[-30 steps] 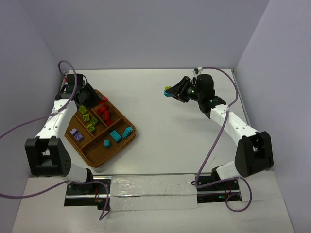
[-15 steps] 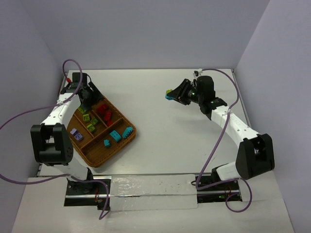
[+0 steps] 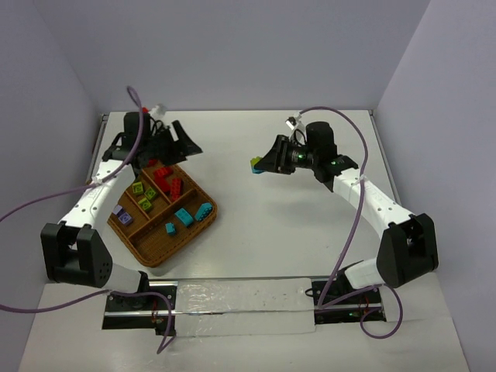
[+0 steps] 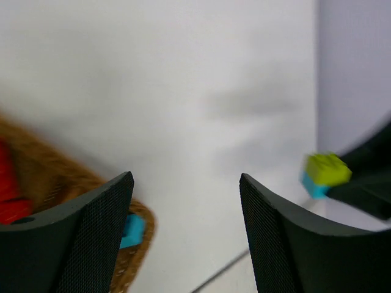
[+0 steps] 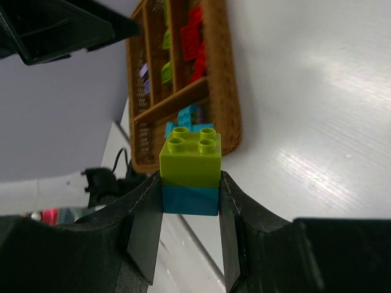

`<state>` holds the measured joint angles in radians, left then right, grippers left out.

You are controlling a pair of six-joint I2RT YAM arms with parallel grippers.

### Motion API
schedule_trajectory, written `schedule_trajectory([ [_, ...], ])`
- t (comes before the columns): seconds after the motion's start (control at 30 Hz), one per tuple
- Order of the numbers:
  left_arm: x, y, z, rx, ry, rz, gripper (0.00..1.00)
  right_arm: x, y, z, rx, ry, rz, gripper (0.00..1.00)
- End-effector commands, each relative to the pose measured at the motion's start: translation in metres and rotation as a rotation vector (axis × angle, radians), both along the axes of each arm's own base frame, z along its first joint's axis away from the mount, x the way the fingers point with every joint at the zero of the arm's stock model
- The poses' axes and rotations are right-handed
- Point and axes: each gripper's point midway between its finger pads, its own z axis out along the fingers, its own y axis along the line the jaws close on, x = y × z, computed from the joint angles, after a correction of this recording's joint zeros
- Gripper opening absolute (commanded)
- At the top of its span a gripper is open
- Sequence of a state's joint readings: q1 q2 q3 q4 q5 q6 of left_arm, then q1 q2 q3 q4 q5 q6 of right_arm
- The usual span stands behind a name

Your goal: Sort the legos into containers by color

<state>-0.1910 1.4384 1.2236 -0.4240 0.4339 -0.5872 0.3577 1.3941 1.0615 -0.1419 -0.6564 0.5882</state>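
Top view, tray (image 3: 186, 239): on the left half of the table (image 3: 256, 248); bricks lie by colour – red (image 3: 164, 180) far, green (image 3: 144, 195) middle, purple (image 3: 118, 210) at the left end, teal (image 3: 184, 216) near.
Top view, left gripper (image 3: 188, 142): raised over the tray's far corner, jaws apart, nothing between them, aimed toward the other arm.
Top view, right gripper (image 3: 262, 164): above mid-table, well apart from the tray, clamped on a stack (image 3: 255, 164).
Left wrist view: fingers wide and empty; stack beyond at the right, tray corner at lower left.
Right wrist view, stack: green brick seated on teal, studs up; the fingers press both sides across the seam.
Step, judged: the arms are closing in to split the stack.
Risk, mis-sort: dropped whole, one colour lands in the wrong compartment.
Risk, slip: a grip across the seam may resist the pull – a brick could pop free and fall to the table.
Risk, collision: misaligned left fingers may knock the stack askew.
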Motion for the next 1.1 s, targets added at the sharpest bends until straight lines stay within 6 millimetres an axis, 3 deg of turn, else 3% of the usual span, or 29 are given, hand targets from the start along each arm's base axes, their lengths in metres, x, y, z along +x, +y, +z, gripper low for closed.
schedule_trajectory([
  [0.0, -0.039, -0.068, 0.033, -0.186, -0.137, -0.374, 0.77, -0.028, 0.02, 0.036, 0.08, -0.119, 0.196, 0.0],
  [0.17, -0.059, -0.096, 0.048, -0.316, -0.135, -0.497, 0.77, -0.031, 0.023, 0.036, 0.037, -0.134, 0.219, 0.0],
  [0.3, -0.058, -0.103, 0.065, -0.369, -0.154, -0.514, 0.77, -0.023, 0.02, 0.022, -0.028, -0.081, 0.165, 0.0],
  [0.37, -0.054, -0.102, 0.061, -0.349, -0.136, -0.488, 0.77, -0.018, 0.018, 0.017, -0.059, -0.07, 0.13, 0.0],
  [0.5, -0.034, -0.091, 0.037, -0.242, -0.061, -0.341, 0.74, 0.008, -0.005, -0.005, -0.24, -0.041, -0.077, 0.0],
  [0.57, -0.029, -0.081, 0.022, -0.175, 0.009, -0.267, 0.73, 0.02, -0.024, -0.025, -0.423, -0.028, -0.193, 0.0],
  [0.7, -0.02, -0.061, -0.004, -0.059, 0.078, -0.131, 0.72, 0.016, -0.035, -0.071, -0.704, 0.017, -0.194, 0.0],
  [0.83, -0.017, -0.047, -0.016, -0.003, 0.107, -0.049, 0.72, 0.007, -0.025, -0.111, -0.806, 0.055, -0.134, 0.01],
  [0.93, -0.018, -0.041, -0.017, 0.019, 0.098, -0.02, 0.72, 0.005, -0.017, -0.137, -0.871, 0.054, -0.106, 0.07],
  [1.07, -0.017, -0.041, -0.02, 0.012, 0.083, -0.021, 0.74, 0.009, -0.003, -0.158, -0.918, -0.022, -0.082, 0.19],
])
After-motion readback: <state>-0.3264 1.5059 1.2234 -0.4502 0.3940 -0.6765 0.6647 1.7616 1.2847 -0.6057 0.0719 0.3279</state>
